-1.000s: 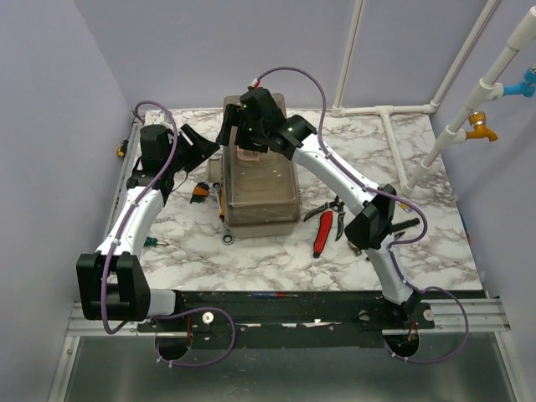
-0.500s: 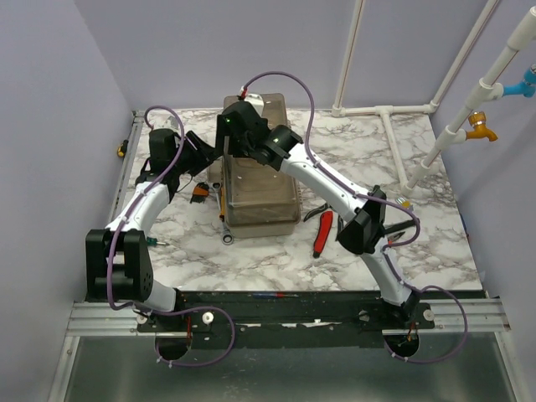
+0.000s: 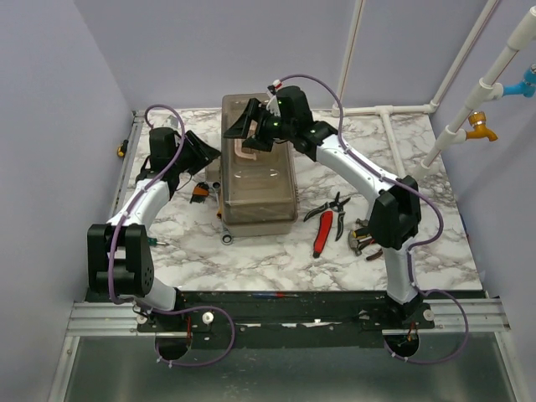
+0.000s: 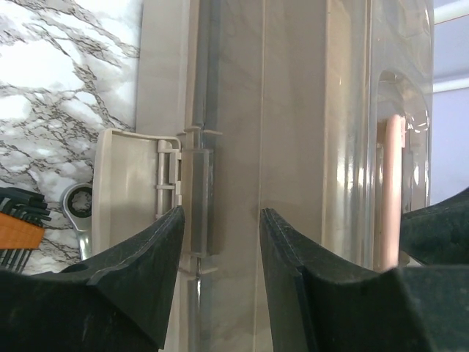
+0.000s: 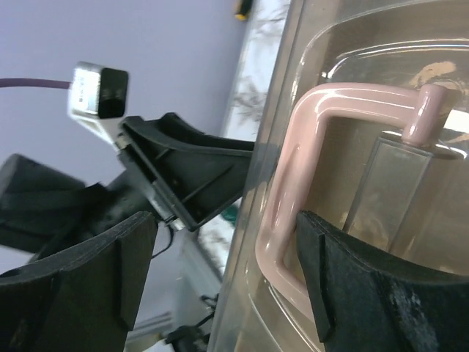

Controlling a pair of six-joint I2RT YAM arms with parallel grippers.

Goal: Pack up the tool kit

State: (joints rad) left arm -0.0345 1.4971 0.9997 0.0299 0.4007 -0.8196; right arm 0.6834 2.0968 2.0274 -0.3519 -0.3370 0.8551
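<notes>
Beige-grey plastic toolbox (image 3: pixel 260 180) w/ smoky lid is lying under right hand (image 3: pixel 251 131), hovering open over pink handle (image 5: pixel 366 94); left hand (image 3: pixel 208 156), half-open, is facing box's left wall.

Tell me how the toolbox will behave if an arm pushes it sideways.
The toolbox looks like rigid moulded plastic, so it should slide as one piece rather than flex. Its broad flat base on the smooth table suggests sliding before tipping, unless pushed high. Its glossy lid probably gives little grip.
</notes>
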